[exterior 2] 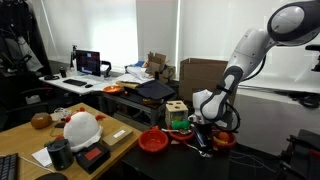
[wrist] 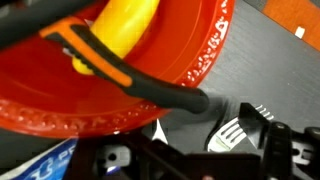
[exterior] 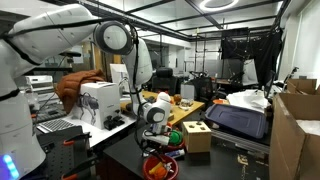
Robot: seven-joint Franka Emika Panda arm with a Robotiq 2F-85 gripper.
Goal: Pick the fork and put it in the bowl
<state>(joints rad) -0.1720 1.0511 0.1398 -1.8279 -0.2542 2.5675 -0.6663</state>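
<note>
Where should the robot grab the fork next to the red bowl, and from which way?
Probably the slim neck just behind the tines, coming straight down with the jaws across its narrow width. In the wrist view the fork seems to lie flat on the dark table beside the rim of the red bowl, and its handle is out of sight.

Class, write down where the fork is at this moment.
In the wrist view the fork shows its tines at the lower right, over the dark table, just outside the rim of the red bowl holding a yellow item.
</note>
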